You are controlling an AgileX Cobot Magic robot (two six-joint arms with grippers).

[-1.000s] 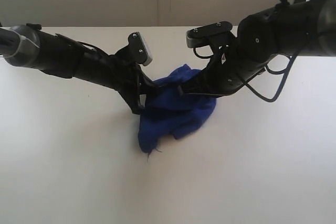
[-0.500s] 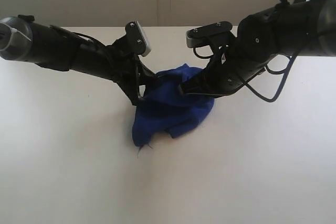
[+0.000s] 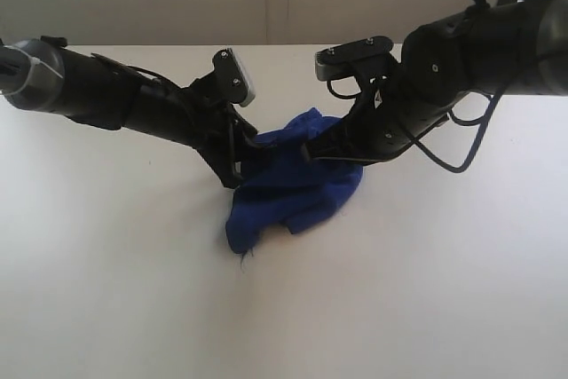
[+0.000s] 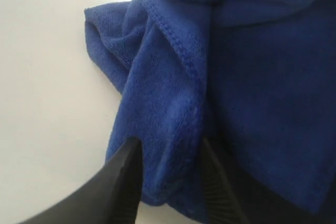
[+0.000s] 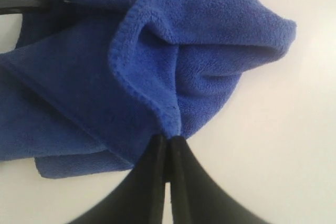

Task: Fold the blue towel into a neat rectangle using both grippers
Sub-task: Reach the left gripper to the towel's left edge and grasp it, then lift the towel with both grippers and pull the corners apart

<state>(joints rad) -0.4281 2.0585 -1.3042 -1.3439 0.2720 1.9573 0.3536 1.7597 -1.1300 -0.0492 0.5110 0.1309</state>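
Exterior view: bunched blue towel [image 3: 293, 188] runs diagonally, near-left to far-right; left fingers [image 4: 123, 182] spread, right fingers [image 5: 152, 182] pinching it.

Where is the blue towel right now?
In the exterior view the blue towel lies bunched at the middle of the white table, between the left end effector and the right end effector.

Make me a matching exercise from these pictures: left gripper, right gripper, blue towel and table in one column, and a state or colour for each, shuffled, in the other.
Column one:
1. left gripper
2. right gripper
3. blue towel
4. table

Column two:
A. white
B. bunched in a heap
C. jaws apart, astride a towel fold
D. pinched shut on a towel edge

Pairs: 1-C, 2-D, 3-B, 4-A
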